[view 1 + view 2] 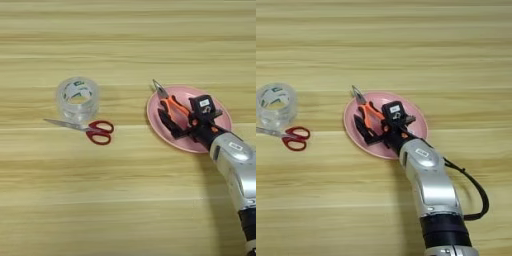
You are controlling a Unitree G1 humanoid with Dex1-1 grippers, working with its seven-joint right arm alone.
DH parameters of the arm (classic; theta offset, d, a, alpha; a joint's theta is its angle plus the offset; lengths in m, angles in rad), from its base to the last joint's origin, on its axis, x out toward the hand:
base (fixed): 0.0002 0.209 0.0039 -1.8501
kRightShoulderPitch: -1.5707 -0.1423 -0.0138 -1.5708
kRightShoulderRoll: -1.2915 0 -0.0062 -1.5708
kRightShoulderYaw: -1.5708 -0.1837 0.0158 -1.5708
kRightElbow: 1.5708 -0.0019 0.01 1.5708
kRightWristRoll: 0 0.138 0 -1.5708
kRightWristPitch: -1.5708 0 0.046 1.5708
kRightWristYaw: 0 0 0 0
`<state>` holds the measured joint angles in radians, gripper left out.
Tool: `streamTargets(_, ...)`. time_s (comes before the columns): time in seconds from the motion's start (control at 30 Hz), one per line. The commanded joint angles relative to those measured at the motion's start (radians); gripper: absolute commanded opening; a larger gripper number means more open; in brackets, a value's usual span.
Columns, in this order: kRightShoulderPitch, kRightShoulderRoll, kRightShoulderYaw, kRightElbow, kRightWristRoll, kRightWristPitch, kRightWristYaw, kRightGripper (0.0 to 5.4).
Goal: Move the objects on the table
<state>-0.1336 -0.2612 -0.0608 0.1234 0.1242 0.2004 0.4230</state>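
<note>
A pink plate (220, 125) lies right of the table's middle with orange-black pliers (172, 104) on it, their metal tips poking over the plate's far-left rim. My right gripper (186, 119) hovers low over the plate, open. One black finger stands on each side of the pliers' handles. The silver forearm (428, 185) comes in from the bottom right. Further left on the table (125, 45) stands a clear tape roll (76, 98), and red-handled scissors (95, 131) lie just in front of it. No box shows on the plate.
A black cable (478, 192) loops out beside the forearm. Bare wood stretches across the far side of the table and along the near side left of the arm.
</note>
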Motion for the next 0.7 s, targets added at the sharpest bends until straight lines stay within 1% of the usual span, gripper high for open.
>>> streamTargets(0.03, -0.064, -0.015, -0.009, -0.055, 0.005, -0.038, -0.006, 5.36)
streamTargets(0.33, -0.065, -0.019, 0.014, -0.096, -0.003, -0.043, 0.008, 5.36)
streamTargets(0.5, -0.049, -0.012, 0.054, -0.148, -0.013, -0.054, 0.030, 5.36)
streamTargets(0.7, -0.039, 0.008, 0.131, -0.188, -0.030, -0.051, 0.062, 5.36)
